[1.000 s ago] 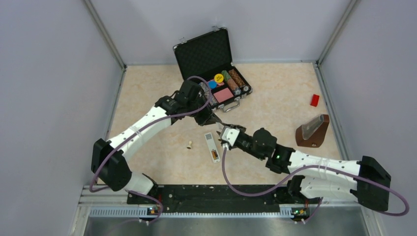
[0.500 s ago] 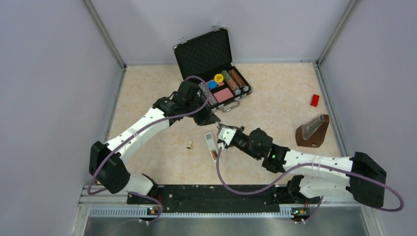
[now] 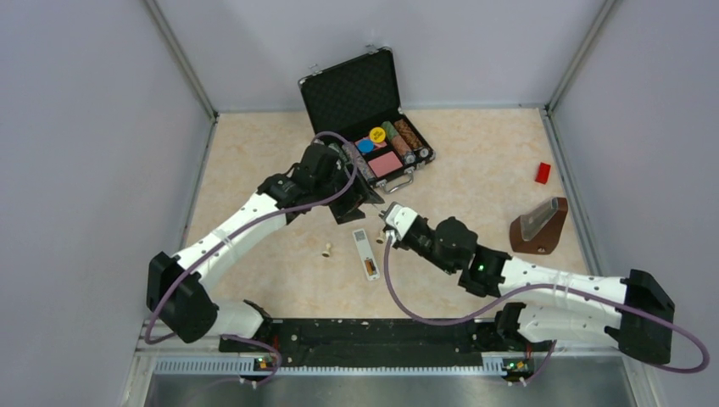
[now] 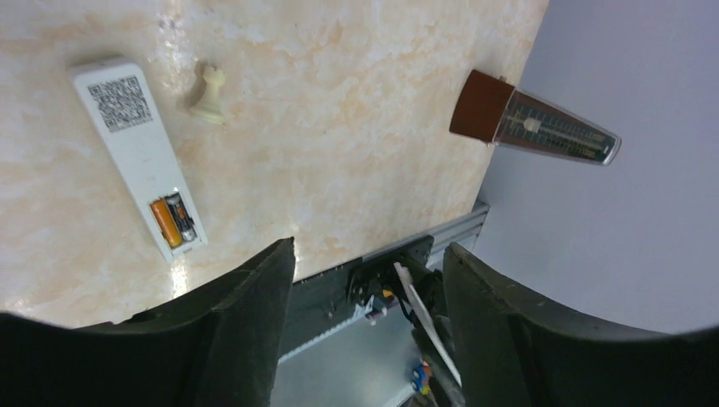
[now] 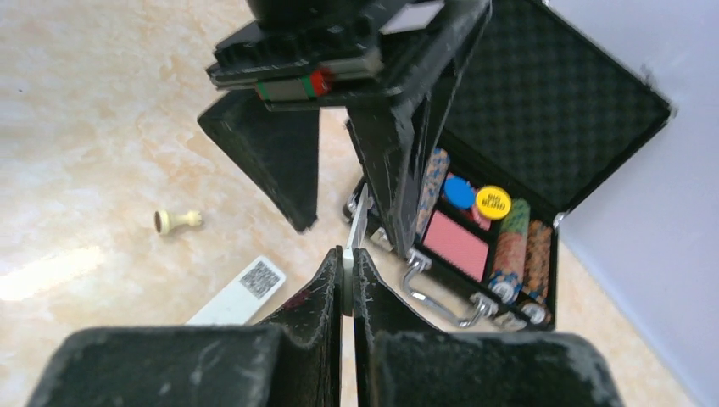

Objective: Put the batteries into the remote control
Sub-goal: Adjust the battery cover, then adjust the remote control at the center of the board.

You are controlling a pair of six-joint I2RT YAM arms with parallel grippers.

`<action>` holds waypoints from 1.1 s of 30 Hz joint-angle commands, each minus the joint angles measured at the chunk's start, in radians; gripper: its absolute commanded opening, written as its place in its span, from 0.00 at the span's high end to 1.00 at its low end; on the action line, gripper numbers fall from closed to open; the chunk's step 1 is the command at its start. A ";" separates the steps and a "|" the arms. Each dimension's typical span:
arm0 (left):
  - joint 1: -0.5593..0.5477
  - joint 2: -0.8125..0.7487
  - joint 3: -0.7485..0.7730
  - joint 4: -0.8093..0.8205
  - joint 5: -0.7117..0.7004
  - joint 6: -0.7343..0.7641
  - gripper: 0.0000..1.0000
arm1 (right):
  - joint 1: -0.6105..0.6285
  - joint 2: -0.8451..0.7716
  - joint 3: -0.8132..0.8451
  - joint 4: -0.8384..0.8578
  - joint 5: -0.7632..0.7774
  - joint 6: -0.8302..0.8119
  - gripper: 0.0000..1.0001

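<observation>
The remote control (image 3: 366,253) lies flat on the table, slot face up; it also shows in the left wrist view (image 4: 136,144) and partly in the right wrist view (image 5: 242,292). Two batteries (image 4: 172,220), one orange and one dark, sit side by side in its slot. My right gripper (image 3: 392,216) hovers above the remote's far end, shut (image 5: 348,254) on a thin flat white piece (image 5: 359,222). My left gripper (image 3: 371,199) faces it, open (image 4: 369,254). Its fingers (image 5: 275,161) stand on either side of that piece (image 4: 424,318) without touching it.
An open black chip case (image 3: 373,110) stands just behind the grippers. A cream pawn (image 3: 326,249) lies left of the remote and another (image 4: 208,93) beside its coded end. A brown metronome (image 3: 538,227) and a red block (image 3: 543,172) sit at the right.
My left gripper has opened and let go of the thin white piece. My right gripper has shut on it and moved slightly back and right.
</observation>
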 commanded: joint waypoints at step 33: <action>-0.198 0.087 -0.321 -0.050 -0.255 0.444 0.86 | -0.070 -0.233 0.056 -0.774 0.317 1.316 1.00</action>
